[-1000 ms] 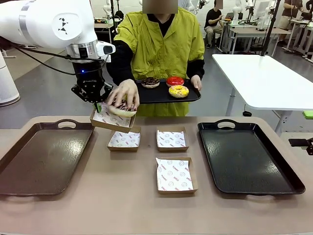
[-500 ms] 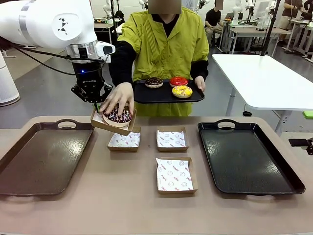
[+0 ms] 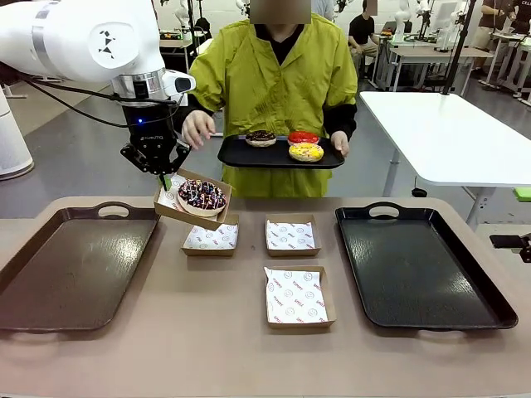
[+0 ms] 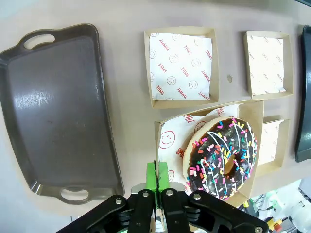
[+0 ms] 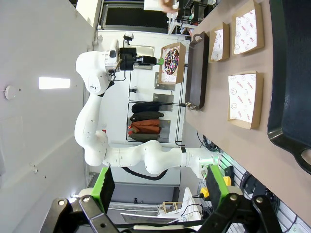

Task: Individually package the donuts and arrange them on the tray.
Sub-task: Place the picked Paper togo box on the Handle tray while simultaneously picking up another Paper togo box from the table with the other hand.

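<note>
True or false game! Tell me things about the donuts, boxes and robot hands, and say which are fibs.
1. The chocolate ring donut with coloured sprinkles lies in the brown cardboard box pinched by the left gripper. True.
2. The small black tray the person holds carries four donuts. False: it carries three.
3. The right gripper is shut. False: its jaws stand open.
4. Three paper-lined cardboard boxes on the tan table hold no donut. True.
</note>
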Controlling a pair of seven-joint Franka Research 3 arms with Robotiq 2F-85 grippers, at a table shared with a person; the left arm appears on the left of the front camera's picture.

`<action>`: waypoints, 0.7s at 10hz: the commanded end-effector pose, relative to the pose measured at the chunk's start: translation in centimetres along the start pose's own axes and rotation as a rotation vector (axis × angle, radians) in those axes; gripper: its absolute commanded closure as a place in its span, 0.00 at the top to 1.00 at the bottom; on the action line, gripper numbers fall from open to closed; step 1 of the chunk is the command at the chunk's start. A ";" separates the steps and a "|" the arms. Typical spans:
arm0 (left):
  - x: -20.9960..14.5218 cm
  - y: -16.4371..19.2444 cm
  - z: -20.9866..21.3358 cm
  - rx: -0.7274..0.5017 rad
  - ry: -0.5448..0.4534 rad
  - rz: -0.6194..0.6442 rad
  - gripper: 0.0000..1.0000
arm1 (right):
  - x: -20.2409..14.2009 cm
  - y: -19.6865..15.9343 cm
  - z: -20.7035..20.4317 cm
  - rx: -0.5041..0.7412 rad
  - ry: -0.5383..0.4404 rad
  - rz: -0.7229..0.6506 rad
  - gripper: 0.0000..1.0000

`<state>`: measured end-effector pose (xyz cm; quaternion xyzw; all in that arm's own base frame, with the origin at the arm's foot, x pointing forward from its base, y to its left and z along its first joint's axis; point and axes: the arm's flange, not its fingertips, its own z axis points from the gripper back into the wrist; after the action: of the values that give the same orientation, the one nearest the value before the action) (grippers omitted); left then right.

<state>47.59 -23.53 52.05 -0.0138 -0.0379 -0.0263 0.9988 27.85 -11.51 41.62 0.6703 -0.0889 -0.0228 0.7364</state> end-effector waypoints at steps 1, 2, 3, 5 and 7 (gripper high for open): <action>-0.5 0.2 0.1 0.004 -0.008 0.012 0.00 | 0.0 0.0 0.1 0.016 -0.001 0.003 1.00; -0.5 0.2 0.1 0.004 -0.008 0.012 0.00 | 0.0 0.0 0.1 0.016 -0.001 0.003 1.00; -0.5 0.2 0.1 0.004 -0.008 0.012 0.00 | 0.0 0.0 0.1 0.016 -0.001 0.003 1.00; -0.5 0.2 0.1 0.004 -0.008 0.012 0.00 | 0.0 0.0 0.1 0.016 -0.001 0.003 1.00; -0.5 0.2 0.1 0.004 -0.008 0.012 0.00 | 0.0 0.0 0.1 0.016 -0.001 0.003 1.00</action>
<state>47.59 -23.53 52.05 -0.0138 -0.0379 -0.0263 0.9988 27.85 -11.51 41.62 0.6703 -0.0889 -0.0228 0.7364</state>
